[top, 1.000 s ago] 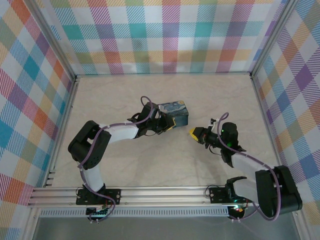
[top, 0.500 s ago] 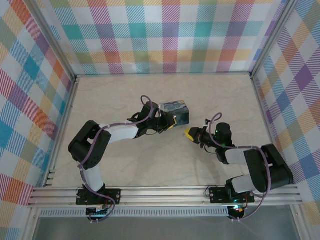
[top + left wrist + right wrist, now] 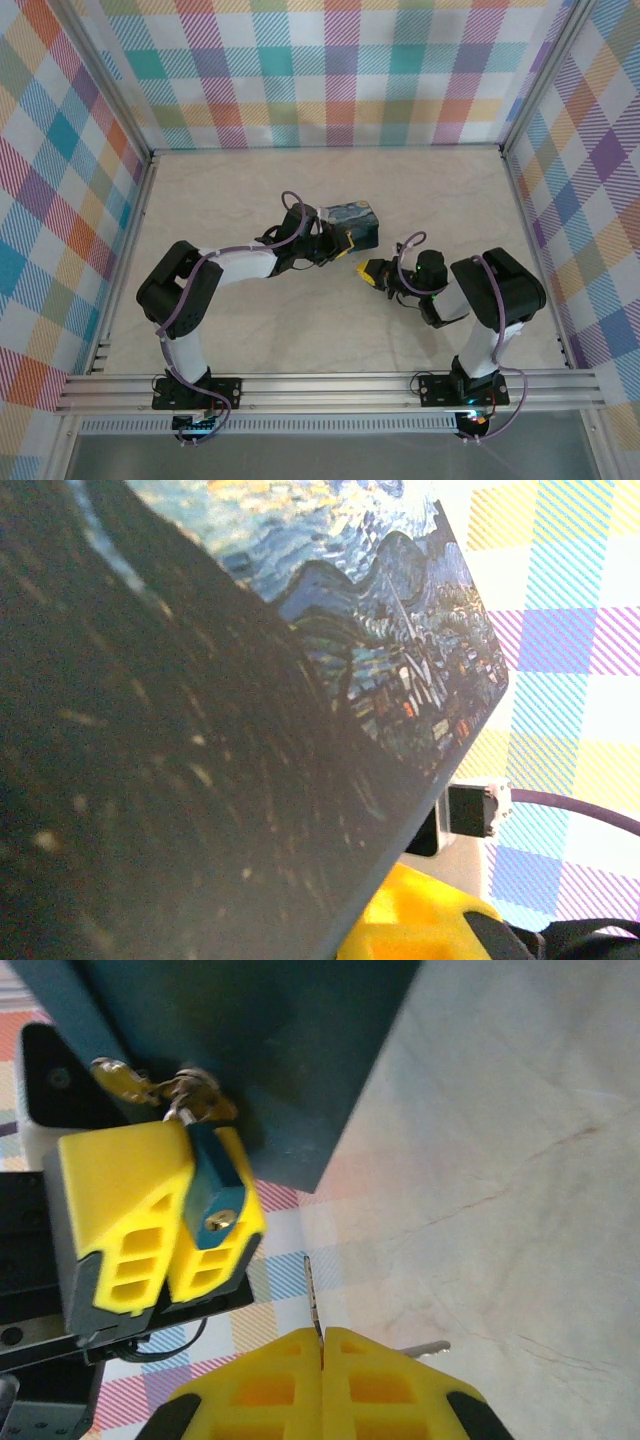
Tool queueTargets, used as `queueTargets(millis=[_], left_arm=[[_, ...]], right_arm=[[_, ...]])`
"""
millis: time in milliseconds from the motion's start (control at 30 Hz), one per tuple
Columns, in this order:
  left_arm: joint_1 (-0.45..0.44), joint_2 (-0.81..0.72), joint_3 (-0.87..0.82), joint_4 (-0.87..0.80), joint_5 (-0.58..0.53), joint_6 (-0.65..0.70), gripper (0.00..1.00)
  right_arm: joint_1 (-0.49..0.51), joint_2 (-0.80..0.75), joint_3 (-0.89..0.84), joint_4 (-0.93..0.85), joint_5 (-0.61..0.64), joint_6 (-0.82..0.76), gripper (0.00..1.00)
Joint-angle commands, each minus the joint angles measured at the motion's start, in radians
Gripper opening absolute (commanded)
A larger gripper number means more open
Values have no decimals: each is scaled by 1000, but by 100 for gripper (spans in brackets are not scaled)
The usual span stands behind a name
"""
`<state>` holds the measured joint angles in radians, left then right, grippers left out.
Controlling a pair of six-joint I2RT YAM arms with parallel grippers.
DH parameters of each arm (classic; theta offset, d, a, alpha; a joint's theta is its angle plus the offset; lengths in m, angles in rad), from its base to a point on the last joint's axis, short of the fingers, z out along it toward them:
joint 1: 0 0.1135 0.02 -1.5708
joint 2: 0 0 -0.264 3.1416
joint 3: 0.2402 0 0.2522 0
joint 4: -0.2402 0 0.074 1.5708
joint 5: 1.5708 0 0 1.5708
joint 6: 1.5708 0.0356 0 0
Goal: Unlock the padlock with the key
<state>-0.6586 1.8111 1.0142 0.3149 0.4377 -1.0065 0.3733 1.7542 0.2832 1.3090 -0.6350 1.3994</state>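
Observation:
In the right wrist view a small blue padlock (image 3: 213, 1188) hangs from the brass hasp of the dark blue swirl-printed tin (image 3: 260, 1050). Its keyhole faces my right gripper. My left gripper (image 3: 185, 1210) is shut on the padlock with its yellow fingers on both sides. My right gripper (image 3: 322, 1335) is shut on the key (image 3: 313, 1295). The thin silvery blade sticks out towards the padlock, a short gap away. From above, the right gripper (image 3: 368, 272) sits just right of and below the left gripper (image 3: 345, 245), which is at the tin (image 3: 350, 217). The tin (image 3: 200, 730) hides the left jaws in the left wrist view.
A second silvery key (image 3: 425, 1347) juts out sideways beside the right fingers. The pale marbled table (image 3: 250, 190) is boxed in by plaid walls (image 3: 330, 70), with an aluminium rail (image 3: 320, 385) along the near edge. Open floor lies behind and left of the tin.
My right gripper has moved left with the key, closing on the padlock and the left gripper, and the right arm has folded in. The left arm and tin have barely moved.

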Motion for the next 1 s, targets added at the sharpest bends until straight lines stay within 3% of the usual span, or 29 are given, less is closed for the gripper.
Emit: queueTargets(millis=[0,967], left_arm=[[4,2,-13,50,31,-12,9],[4,-6,-32,76,32,-24,9]], right_arm=[[10,-22,16,98,27,-2,0],[10,-36,24,98,73,17,0]])
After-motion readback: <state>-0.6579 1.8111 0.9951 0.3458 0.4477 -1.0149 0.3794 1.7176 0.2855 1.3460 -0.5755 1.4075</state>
